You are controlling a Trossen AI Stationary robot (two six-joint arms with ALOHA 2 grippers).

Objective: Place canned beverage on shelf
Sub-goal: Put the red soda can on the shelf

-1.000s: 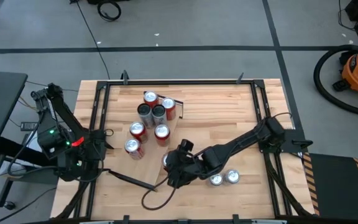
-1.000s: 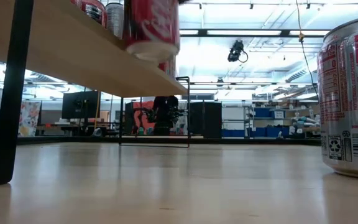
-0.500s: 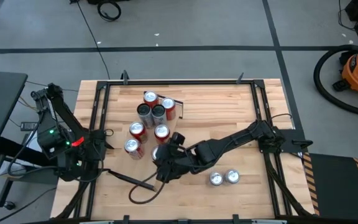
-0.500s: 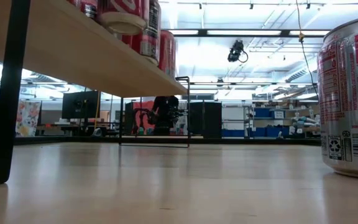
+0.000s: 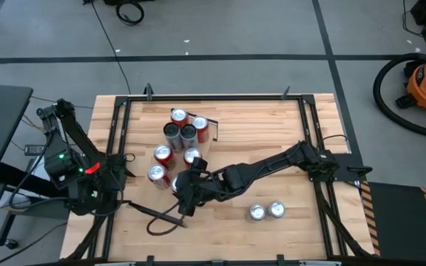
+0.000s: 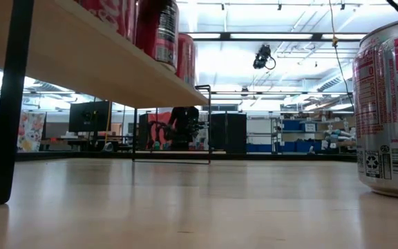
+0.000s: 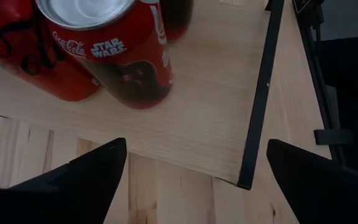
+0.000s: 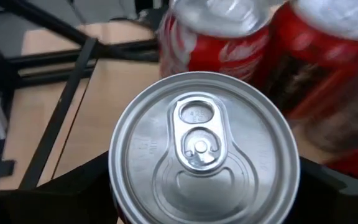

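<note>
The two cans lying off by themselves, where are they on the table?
In the high view the two loose cans stand side by side on the tabletop, toward its near right, apart from the shelf.

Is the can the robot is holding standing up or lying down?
Standing up. The right wrist view looks straight down on the can's silver top with its pull tab, between the right gripper's dark fingers.
</note>
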